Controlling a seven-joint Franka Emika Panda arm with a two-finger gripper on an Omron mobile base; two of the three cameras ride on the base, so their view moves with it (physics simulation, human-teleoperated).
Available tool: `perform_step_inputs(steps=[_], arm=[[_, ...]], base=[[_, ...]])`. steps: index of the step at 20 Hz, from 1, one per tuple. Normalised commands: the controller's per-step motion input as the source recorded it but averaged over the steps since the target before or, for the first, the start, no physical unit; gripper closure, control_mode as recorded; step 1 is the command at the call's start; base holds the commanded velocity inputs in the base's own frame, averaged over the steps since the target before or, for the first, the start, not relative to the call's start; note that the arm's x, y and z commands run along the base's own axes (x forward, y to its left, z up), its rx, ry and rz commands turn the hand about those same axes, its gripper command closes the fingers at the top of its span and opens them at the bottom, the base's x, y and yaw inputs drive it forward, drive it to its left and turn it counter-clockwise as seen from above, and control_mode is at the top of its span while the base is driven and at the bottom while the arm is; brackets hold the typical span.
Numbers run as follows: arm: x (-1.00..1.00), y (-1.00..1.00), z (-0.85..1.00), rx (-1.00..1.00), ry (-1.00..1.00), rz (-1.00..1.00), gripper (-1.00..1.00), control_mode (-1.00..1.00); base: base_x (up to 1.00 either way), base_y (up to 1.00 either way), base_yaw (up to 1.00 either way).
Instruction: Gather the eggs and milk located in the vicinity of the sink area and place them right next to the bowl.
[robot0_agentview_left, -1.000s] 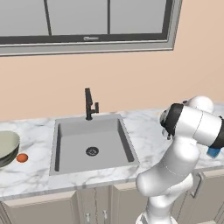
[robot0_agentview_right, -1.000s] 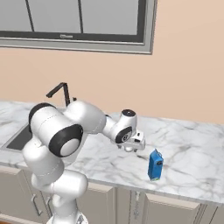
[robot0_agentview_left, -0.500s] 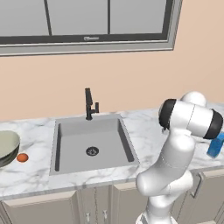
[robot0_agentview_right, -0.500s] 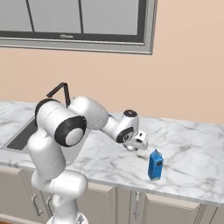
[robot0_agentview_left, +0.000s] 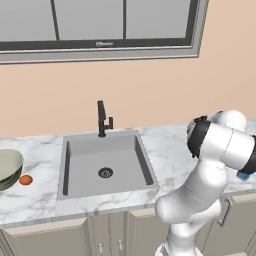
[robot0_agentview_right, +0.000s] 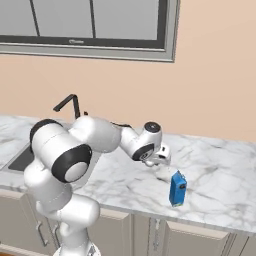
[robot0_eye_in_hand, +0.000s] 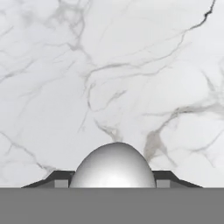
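Worktop (robot0_agentview_right: 220, 165): white marble with grey veins, running below a peach wall and a dark-framed window (robot0_agentview_left: 100, 22).
Sink area (robot0_agentview_left: 105, 160): square grey recessed basin with round drain, set mid-worktop; slim black angular faucet (robot0_agentview_left: 102, 119) at its back edge.
Bowl (robot0_agentview_left: 7, 169): round, deep, grey-beige; at the worktop's left end, seen from the left base view.
Orange-brown egg (robot0_agentview_left: 25, 180): small oval, just beside the bowl on its right.
Milk (robot0_agentview_right: 177, 188): upright blue rectangular carton near the worktop's front edge, right of the sink; plain in the right base view, a blue sliver behind the arm in the left.
White egg (robot0_eye_in_hand: 113, 166): smooth pale dome, seen in the hand view between the finger tips.
Gripper (robot0_eye_in_hand: 113, 180): low over the worktop just left of the milk, jaws closed against the white egg's sides.
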Motion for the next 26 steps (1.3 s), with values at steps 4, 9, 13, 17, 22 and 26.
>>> perform_step_inputs(steps=[4,9,13,17,22,26], arm=[[-0.24,0.07,1.0,0.0,-0.41,0.25,1.0,-1.0],[-0.33,0.22,0.8,0.0,-0.34,0.33,1.0,-1.0],[-0.36,0.29,0.59,0.0,-0.24,0.42,1.0,-1.0],[-0.38,0.3,0.49,0.0,-0.21,0.47,1.0,-1.0],[-0.31,0.29,0.34,-0.02,-0.2,0.49,1.0,-1.0],[-0.49,0.34,0.17,-0.07,-0.24,0.45,1.0,-1.0]], base=[[0.0,0.0,0.0],[0.0,0.0,0.0],[0.0,0.0,0.0],[0.0,0.0,0.0],[0.0,0.0,0.0],[0.0,0.0,0.0]])
